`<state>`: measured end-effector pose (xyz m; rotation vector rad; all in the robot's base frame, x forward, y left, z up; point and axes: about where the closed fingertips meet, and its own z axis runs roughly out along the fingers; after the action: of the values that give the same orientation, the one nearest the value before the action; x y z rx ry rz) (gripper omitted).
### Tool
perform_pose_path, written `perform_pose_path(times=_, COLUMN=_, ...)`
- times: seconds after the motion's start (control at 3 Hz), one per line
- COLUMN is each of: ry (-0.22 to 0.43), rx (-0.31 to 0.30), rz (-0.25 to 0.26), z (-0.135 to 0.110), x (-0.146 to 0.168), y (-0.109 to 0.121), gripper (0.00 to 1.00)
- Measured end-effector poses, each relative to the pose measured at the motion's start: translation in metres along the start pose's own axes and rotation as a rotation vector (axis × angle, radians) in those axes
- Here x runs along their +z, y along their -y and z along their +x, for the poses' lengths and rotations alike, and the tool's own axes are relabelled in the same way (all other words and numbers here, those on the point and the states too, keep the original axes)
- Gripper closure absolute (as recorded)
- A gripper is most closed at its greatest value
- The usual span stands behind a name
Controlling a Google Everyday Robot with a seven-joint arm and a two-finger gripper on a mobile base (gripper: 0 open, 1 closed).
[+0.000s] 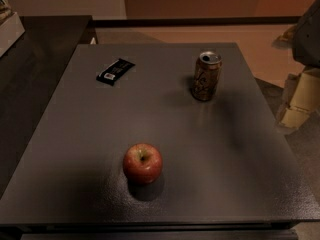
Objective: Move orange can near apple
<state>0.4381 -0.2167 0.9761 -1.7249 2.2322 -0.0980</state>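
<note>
The orange can (206, 76) stands upright on the grey table (75, 149), at the back right, with its silver top and pull-tab opening showing. The red apple (142, 163) sits near the table's front middle, stem up, well apart from the can. My gripper (298, 100) shows as a pale blocky shape at the right edge of the camera view. It is beyond the table's right side, to the right of the can and not touching it. The grey arm (309, 31) is above it.
A flat black snack bar wrapper (115, 71) lies at the table's back left. A dark counter (30, 59) runs along the left side. Tan floor and a wall lie beyond the far edge.
</note>
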Motion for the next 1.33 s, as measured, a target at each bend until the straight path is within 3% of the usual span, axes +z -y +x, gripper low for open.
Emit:
perform_pose_path(times=0.67, ry=0.036, rx=0.042, rz=0.039, z=-0.008, x=0.005, y=0.018, gripper=0.0)
perform_pose_path(times=1.33, ry=0.171, rx=0.151, rz=0.079, z=-0.024, x=0.036, y=0.055, gripper=0.0)
